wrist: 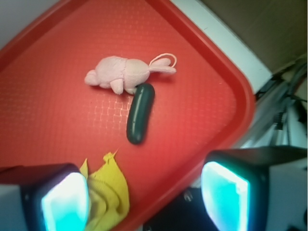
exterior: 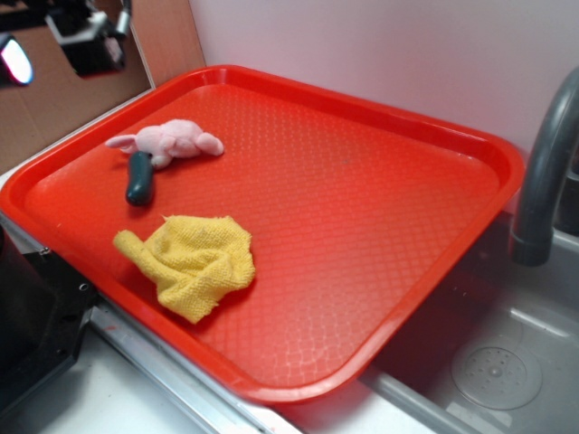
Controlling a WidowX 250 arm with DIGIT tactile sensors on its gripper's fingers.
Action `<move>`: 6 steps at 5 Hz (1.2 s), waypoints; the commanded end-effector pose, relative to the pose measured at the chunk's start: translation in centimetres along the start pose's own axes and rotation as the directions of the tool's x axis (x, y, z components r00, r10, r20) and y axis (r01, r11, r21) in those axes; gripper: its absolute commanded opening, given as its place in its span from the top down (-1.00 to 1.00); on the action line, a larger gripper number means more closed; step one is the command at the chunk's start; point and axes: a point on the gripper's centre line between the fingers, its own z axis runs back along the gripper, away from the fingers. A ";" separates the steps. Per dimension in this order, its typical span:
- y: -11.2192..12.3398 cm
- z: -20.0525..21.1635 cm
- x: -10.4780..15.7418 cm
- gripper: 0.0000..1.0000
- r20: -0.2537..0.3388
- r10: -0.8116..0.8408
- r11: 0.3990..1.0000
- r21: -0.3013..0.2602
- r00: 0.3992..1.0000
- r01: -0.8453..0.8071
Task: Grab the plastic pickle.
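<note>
One red tray (exterior: pixel 380 226) carries three things, all gathered toward its left corner. Farthest left lies the one plastic pickle (exterior: pixel 140 178), dark teal, its upper end touching the one pink plush toy (exterior: pixel 170 140) that sits just behind it near the tray's far-left edge. Nearer the front-left edge, a little to the right, one yellow cloth (exterior: pixel 194 262) lies crumpled, apart from the pickle. The gripper (wrist: pixel 144 197) hangs above the tray's rim; its jaws stand wide apart and hold nothing. At the right, one grey faucet (exterior: pixel 543 172) rises over one sink (exterior: pixel 507 362).
</note>
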 end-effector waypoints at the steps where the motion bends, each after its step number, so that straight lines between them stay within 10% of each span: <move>1: 1.1 -4.6 1.6 -1.00 0.095 0.121 0.993 -0.005 0.988 -0.122; 5: 0.3 -11.3 3.6 -1.00 0.085 0.140 0.990 -0.007 0.986 -0.140; 6: 0.3 -11.7 3.5 0.84 0.094 0.151 0.988 -0.004 0.984 -0.151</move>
